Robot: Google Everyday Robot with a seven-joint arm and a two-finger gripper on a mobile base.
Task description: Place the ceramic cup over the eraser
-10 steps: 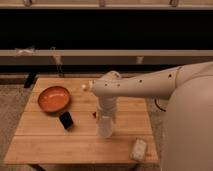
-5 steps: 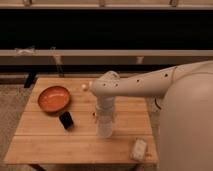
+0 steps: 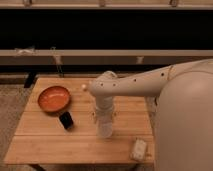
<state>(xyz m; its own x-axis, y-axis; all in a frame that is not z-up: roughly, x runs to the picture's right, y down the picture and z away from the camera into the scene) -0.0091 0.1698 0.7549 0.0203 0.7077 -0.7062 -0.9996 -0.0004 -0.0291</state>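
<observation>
The ceramic cup, small, white and tapered, stands near the middle of the wooden table, towards its front. My gripper hangs straight down from the white arm and sits right on top of the cup, covering its upper part. The eraser, a small black block, lies on the table to the left of the cup, a short gap away, just below the orange bowl.
An orange bowl sits at the table's left rear. A white rectangular box lies at the front right corner. A small pale item lies near the back edge. My white body fills the right side.
The arm's elbow has shifted very slightly to the left. The gripper and the cup stay in about the same spot. The eraser has not moved.
</observation>
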